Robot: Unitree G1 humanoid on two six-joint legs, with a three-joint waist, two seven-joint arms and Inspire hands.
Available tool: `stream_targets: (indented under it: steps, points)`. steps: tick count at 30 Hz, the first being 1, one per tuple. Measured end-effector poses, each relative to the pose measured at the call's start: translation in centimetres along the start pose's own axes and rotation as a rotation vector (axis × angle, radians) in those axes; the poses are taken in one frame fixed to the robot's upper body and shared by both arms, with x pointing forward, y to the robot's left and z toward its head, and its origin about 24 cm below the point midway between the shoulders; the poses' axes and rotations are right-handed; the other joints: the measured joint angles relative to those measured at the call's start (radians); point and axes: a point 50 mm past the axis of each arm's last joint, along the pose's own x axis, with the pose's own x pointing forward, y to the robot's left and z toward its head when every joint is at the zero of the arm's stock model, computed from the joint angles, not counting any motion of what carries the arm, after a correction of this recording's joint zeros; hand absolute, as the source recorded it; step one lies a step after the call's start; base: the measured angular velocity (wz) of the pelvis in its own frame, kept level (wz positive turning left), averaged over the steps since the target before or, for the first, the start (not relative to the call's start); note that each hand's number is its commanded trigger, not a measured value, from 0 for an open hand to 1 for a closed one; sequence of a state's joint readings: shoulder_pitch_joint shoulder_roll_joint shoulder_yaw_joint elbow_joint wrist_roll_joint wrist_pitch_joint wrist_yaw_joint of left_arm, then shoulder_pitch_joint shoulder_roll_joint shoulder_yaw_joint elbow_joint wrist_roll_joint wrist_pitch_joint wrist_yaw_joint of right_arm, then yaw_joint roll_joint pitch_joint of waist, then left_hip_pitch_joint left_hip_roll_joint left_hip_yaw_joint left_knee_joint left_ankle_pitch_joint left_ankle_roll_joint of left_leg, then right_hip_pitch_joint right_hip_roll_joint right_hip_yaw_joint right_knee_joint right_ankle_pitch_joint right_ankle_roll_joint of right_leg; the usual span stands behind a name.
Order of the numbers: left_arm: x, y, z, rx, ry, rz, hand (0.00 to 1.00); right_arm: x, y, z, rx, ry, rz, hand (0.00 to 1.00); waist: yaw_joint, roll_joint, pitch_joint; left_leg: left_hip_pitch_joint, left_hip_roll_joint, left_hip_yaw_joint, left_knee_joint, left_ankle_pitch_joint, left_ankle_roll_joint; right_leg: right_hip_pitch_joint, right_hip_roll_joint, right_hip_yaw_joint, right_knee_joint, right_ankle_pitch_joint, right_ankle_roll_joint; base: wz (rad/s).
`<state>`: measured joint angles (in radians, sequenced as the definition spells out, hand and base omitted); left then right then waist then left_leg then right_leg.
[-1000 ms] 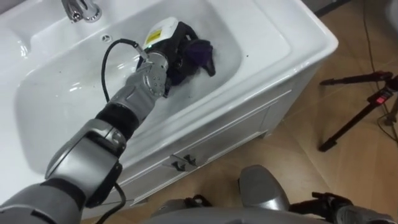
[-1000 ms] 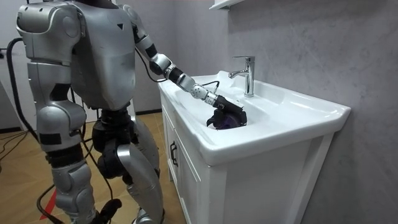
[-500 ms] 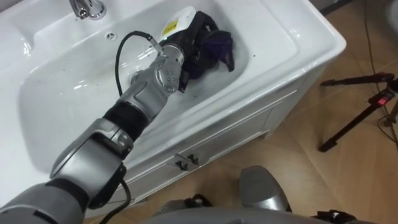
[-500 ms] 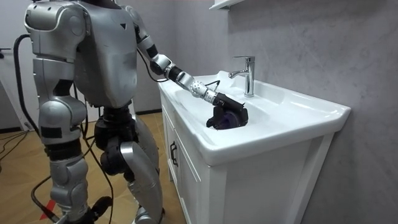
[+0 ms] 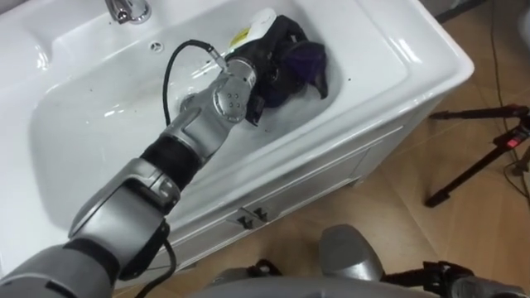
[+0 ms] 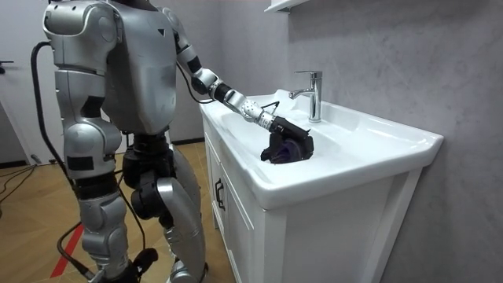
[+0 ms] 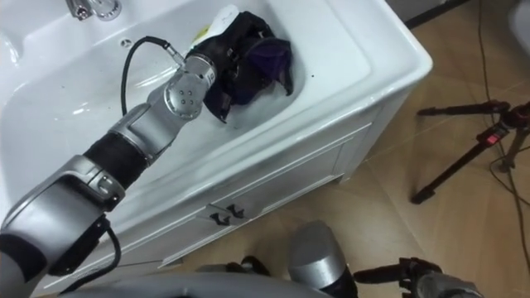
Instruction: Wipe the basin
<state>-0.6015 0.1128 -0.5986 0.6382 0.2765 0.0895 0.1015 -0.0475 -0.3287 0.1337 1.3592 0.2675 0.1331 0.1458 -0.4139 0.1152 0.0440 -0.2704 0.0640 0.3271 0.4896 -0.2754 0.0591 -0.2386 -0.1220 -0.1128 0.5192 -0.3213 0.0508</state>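
Robot's right hand (image 5: 436,270) seen low, in front of white vanity cabinet (image 5: 315,178) under white ceramic basin (image 5: 414,51); its grip cannot be told. Left hand (image 5: 263,64) placed inside basin, toward right end, curled round crumpled purple cloth (image 5: 308,60). Cloth held against basin floor. Chrome tap (image 5: 126,8) mounted at basin's rear rim.

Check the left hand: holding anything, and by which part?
The left hand grips the purple cloth by its bunched-up middle, down inside the basin; loose folds stick out beyond the hand.
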Motion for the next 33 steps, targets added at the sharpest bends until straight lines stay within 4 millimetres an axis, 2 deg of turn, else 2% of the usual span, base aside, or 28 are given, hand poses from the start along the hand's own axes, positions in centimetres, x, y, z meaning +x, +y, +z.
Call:
stream_targets:
  steps: [3, 4, 9, 11, 15, 17, 20, 24, 26, 31, 33]
  points:
    - [0.0, -0.1, -0.4, -0.001, -0.003, 0.012, 1.0, 0.0, 0.1, -0.1, -0.003, -0.003, 0.005, 0.0, 0.0, -0.002, 0.0007, 0.005, -0.003, 0.006, 0.003, 0.0, 0.0, -0.006, -0.002, 0.011, 0.011, 0.0, 0.001, -0.05]
    - [-0.1, -0.2, -0.8, 0.015, 0.003, 0.019, 1.0, 0.0, 0.1, 0.0, -0.002, -0.002, 0.008, 0.0, 0.003, -0.006, 0.0007, 0.014, -0.003, 0.02, 0.002, 0.0, 0.0, -0.007, -0.001, 0.025, 0.02, -0.001, 0.001, -0.27]
    - [-0.5, 0.0, -4.5, 0.105, 0.125, 0.053, 1.0, 0.0, 0.2, 0.1, 0.011, -0.002, 0.016, 0.0, 0.002, -0.013, 0.0013, 0.03, 0.013, 0.06, -0.004, -0.002, 0.0, -0.02, 0.016, 0.076, 0.024, 0.003, 0.0, -0.3]
    - [-1.0, 0.9, -6.6, 0.18, 0.193, 0.071, 1.0, 0.0, 0.1, 0.0, 0.016, 0.001, 0.015, 0.0, 0.003, -0.031, 0.0024, 0.028, 0.017, 0.088, 0.005, -0.002, 0.0, -0.051, 0.019, 0.105, 0.058, 0.001, -0.002, -0.34]
    - [-1.3, 3.3, -8.5, 0.233, 0.268, 0.109, 1.0, 0.0, 0.0, -0.7, 0.029, 0.024, 0.011, 0.0, 0.003, -0.032, 0.0021, -0.032, 0.048, 0.098, 0.047, -0.006, -0.003, -0.11, 0.043, 0.115, 0.068, 0.021, -0.013, -0.22]
    - [-1.4, 5.0, -9.4, 0.285, 0.311, 0.136, 1.0, -0.1, -0.2, -1.2, 0.041, 0.035, 0.008, 0.0, 0.004, -0.034, 0.0027, -0.064, 0.064, 0.111, 0.071, -0.009, -0.002, -0.154, 0.059, 0.142, 0.093, 0.025, -0.013, -0.26]
    - [-2.1, 7.0, -10.8, 0.339, 0.376, 0.17, 1.0, -0.1, -0.1, -1.0, 0.048, 0.027, 0.011, 0.0, 0.006, -0.04, 0.0039, -0.085, 0.07, 0.141, 0.085, -0.01, -0.01, -0.203, 0.07, 0.171, 0.129, 0.025, -0.013, -0.3]
    - [-3.0, 8.7, -12.3, 0.365, 0.435, 0.2, 1.0, -0.1, -0.2, -1.4, 0.052, 0.022, 0.014, 0.0, 0.004, -0.041, 0.0042, -0.113, 0.081, 0.151, 0.1, -0.005, -0.018, -0.25, 0.079, 0.181, 0.159, 0.026, -0.025, -0.18]
    - [-4.1, 9.7, -13.8, 0.391, 0.497, 0.205, 1.0, -0.1, -0.2, -0.8, 0.058, 0.005, 0.012, 0.0, 0.007, -0.038, 0.0029, -0.129, 0.085, 0.136, 0.105, -0.001, -0.024, -0.256, 0.094, 0.183, 0.158, 0.034, -0.037, -0.2]
    - [-5.6, 10.5, -15.6, 0.409, 0.587, 0.2, 1.0, -0.1, 0.0, -0.1, 0.057, -0.015, 0.006, 0.0, 0.017, -0.02, -0.0044, -0.142, 0.1, 0.123, 0.113, 0.006, -0.036, -0.264, 0.114, 0.181, 0.159, 0.035, -0.052, -0.01]
    - [-5.8, 10.5, -15.9, 0.431, 0.608, 0.19, 1.0, -0.1, 0.0, 0.3, 0.056, -0.031, 0.006, 0.0, 0.034, -0.019, -0.003, -0.144, 0.101, 0.121, 0.111, 0.008, -0.04, -0.267, 0.114, 0.176, 0.16, 0.034, -0.058, 0.02]
